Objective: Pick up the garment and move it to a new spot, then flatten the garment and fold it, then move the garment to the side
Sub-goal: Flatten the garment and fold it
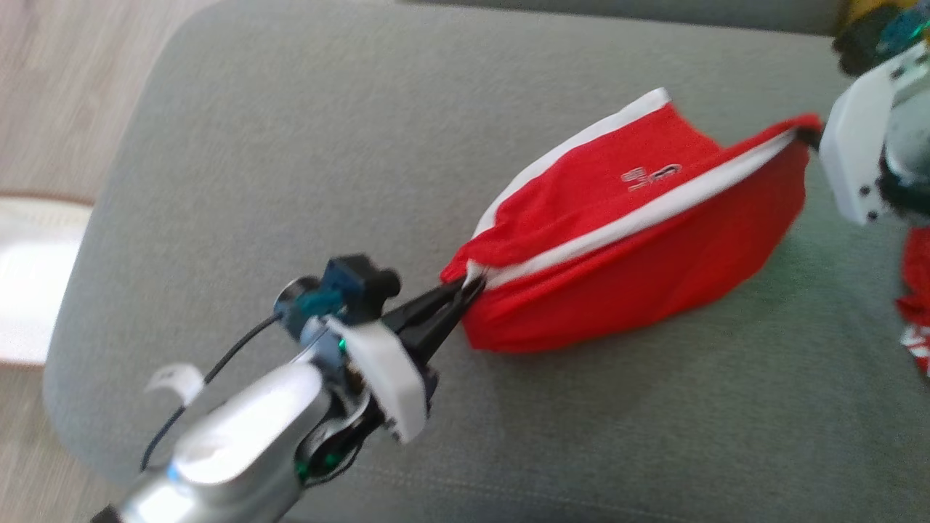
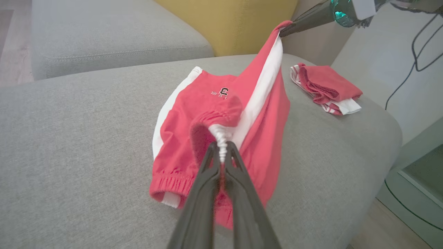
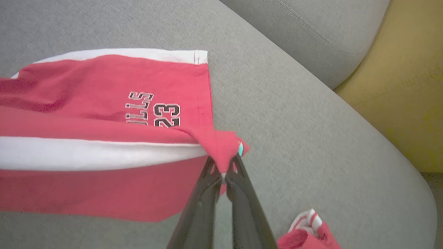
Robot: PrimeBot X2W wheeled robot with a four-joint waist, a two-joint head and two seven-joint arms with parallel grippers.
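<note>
The garment (image 1: 639,247) is a pair of red shorts with white side stripes and a black number print, stretched between my two grippers above a grey sofa cushion (image 1: 290,145). My left gripper (image 1: 465,287) is shut on the elastic waistband at the garment's near end; the left wrist view shows its fingertips (image 2: 223,152) pinching gathered white elastic. My right gripper (image 3: 223,173) is shut on a hem corner of the garment (image 3: 104,117) at the far right. The lower half of the garment (image 2: 263,138) hangs and touches the cushion.
A second red and white cloth (image 2: 327,90) lies folded on the cushion near its right edge, also seen at the head view's right border (image 1: 917,305). A yellow cushion (image 2: 228,24) stands behind. Pale wooden floor (image 1: 51,87) lies left of the sofa.
</note>
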